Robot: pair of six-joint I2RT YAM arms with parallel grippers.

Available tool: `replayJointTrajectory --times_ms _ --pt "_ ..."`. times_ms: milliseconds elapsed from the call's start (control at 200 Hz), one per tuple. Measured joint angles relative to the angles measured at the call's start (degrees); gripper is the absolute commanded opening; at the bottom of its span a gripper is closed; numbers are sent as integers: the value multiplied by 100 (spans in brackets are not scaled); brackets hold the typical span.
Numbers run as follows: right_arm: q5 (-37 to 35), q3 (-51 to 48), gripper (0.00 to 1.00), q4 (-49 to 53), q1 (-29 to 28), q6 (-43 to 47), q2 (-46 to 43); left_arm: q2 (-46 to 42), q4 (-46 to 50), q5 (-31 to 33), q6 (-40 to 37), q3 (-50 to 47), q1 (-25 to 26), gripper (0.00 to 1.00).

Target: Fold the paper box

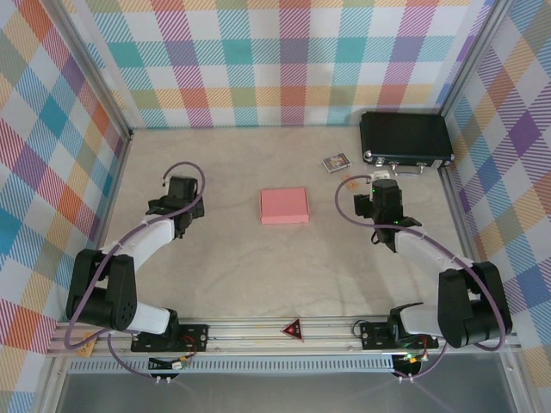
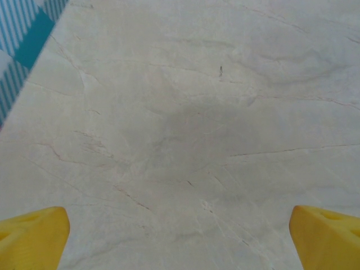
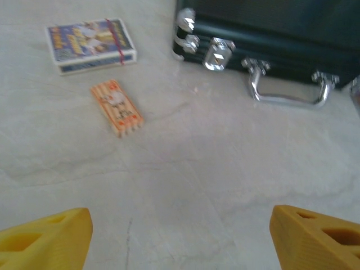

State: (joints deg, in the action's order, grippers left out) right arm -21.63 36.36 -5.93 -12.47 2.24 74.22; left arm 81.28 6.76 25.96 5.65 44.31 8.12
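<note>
In the middle of the bench (image 1: 224, 275), the box (image 1: 284, 206): pink, low, looking closed up, well apart from both arms. Left gripper (image 1: 181, 184) spread wide over bare bench, nothing between the yellow fingers (image 2: 34, 239). Right gripper (image 1: 385, 184) likewise wide open and empty, pointing toward the case (image 3: 270, 28), with a card pack (image 3: 90, 45) and an orange pack (image 3: 117, 108) lying near.

Possible trouble from here: thin cardboard, so easy to dent or crush with a hard pinch. Light as well, so likely to slide on the smooth bench if pushed from one side alone. With a flap not fully tucked, danger of springing open again. On the right, some risk of knocking the small packs when swinging toward the box.

Hard to judge from above the tucking of the flaps; no seam or flap edge clear at this size. Box sides hidden. Fingers cut off at the lower edge in both wrist views.
</note>
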Motion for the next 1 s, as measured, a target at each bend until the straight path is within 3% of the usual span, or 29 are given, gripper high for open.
replayJointTrajectory --times_ms 170,385,750,1000 --pt "643 -380 88 -284 514 -216 -11 295 -710 -986 -90 -262 -498 100" --pt "1556 -1023 90 -1187 992 -450 -50 404 -2319 -1808 -435 -1141 -564 100" --pt "2767 -1329 90 -2817 1596 -608 378 376 -4315 -2708 -726 -1812 -581 100" --pt "3143 -1366 90 -3676 1665 -588 885 654 -5257 -2850 -726 -2256 -581 100"
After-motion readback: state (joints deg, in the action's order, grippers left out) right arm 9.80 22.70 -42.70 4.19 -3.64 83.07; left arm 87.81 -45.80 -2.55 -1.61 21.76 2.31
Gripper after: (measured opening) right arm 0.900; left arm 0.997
